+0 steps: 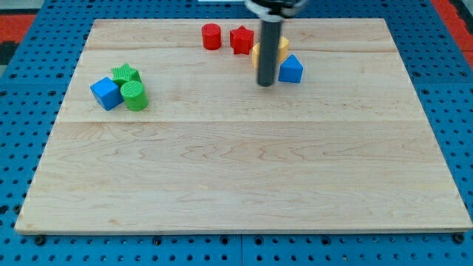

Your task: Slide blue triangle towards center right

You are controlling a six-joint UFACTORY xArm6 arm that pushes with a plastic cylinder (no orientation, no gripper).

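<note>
The blue triangle (291,69) lies on the wooden board (236,170) near the view's top, right of centre. My tip (265,84) rests on the board just to the triangle's left, close to it; contact cannot be told. The dark rod rises from there to the view's top edge. A yellow block (281,48) sits just above the triangle, partly hidden behind the rod.
A red cylinder (211,36) and a red star (241,39) sit at the view's top, left of the rod. A blue cube (106,93), a green star (126,74) and a green cylinder (135,96) cluster at the left.
</note>
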